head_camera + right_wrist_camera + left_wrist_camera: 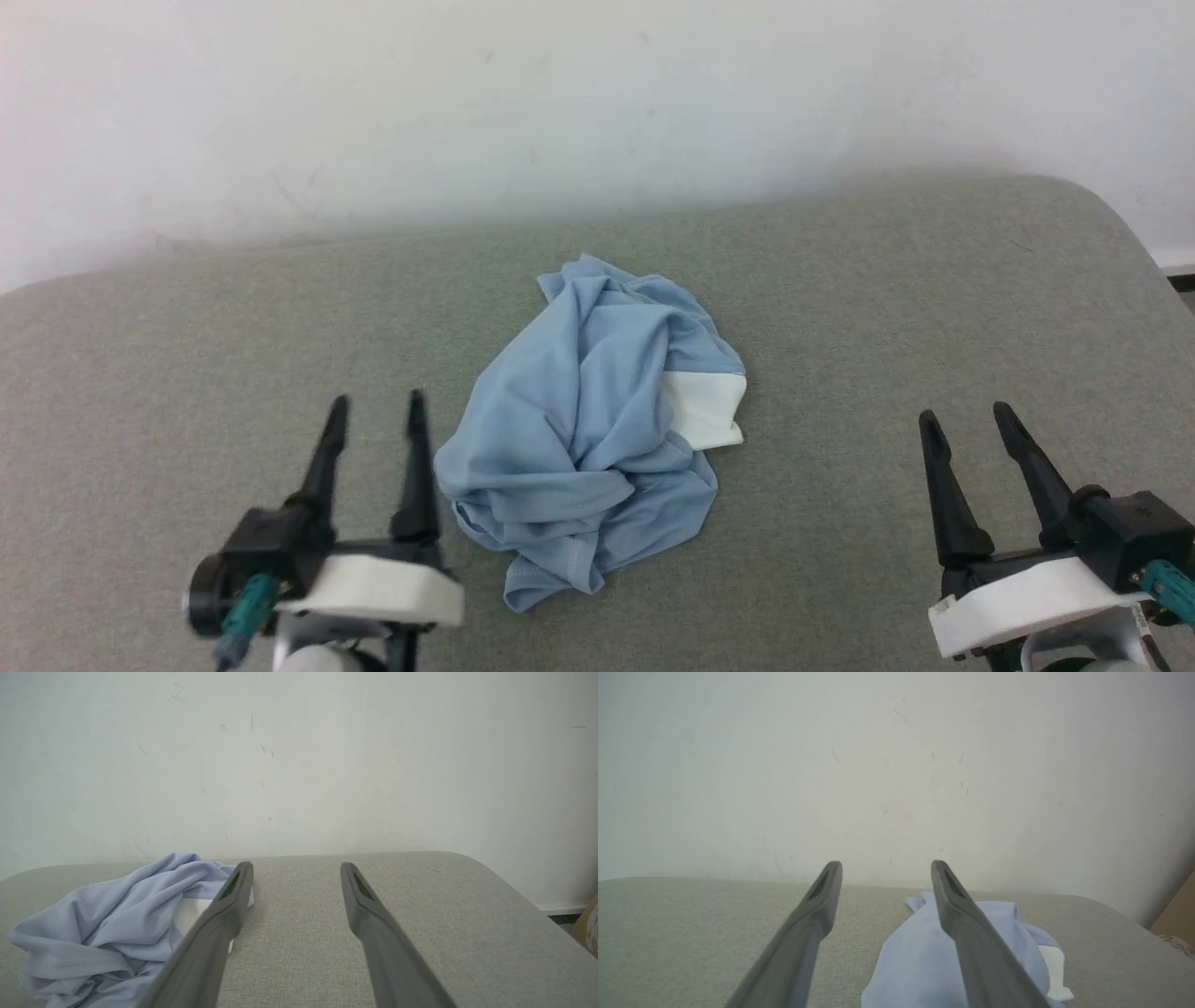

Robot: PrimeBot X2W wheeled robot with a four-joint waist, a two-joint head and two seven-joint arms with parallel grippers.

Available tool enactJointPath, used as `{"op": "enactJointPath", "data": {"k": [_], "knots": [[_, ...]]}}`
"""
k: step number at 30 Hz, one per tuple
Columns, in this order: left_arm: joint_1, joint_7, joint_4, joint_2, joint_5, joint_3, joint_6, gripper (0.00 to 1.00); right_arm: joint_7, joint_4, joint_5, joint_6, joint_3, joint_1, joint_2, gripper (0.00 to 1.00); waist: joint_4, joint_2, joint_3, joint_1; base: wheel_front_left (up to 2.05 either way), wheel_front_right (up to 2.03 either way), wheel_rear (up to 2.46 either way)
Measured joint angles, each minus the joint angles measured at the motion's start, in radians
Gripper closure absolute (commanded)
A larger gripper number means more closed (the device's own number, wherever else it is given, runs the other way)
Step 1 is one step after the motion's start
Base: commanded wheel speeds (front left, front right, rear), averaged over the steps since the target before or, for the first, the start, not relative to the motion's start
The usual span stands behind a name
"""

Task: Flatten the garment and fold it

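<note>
I see the garment (579,429) crumpled in a heap on the grey padded surface (840,299). My left gripper (376,401) sits just beside its left edge, fingers spread wide, empty. My right gripper (963,413) stands well apart to the right, equally wide and empty.
</note>
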Motion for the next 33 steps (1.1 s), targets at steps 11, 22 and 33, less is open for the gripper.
{"op": "enactJointPath", "data": {"k": [11, 22, 33], "knots": [[0.108, 0.0, 0.022, 0.066, -0.01, 0.106, 0.01, 0.0, 0.003, -0.012, 0.0, 0.0, -0.004, 0.009, 0.0, 0.0, 0.033, 0.0, -0.002, 0.0001, 0.0, 0.0, 0.0], [0.067, 0.092, 0.023, 0.068, -0.011, 0.036, -0.017, 0.0, 0.003, -0.016, 0.001, 0.0, -0.004, 0.008, 0.0, 0.0, 0.058, 0.0, 0.023, 0.0001, 0.0, 0.0, 0.0], [-0.174, 0.429, 0.249, 0.061, -0.052, -0.13, -0.153, 0.0, 0.001, 0.001, 0.003, 0.0, 0.038, -0.015, 0.0, 0.0, 0.024, 0.0, 0.04, 0.0002, 0.0, 0.0, 0.0]]}}
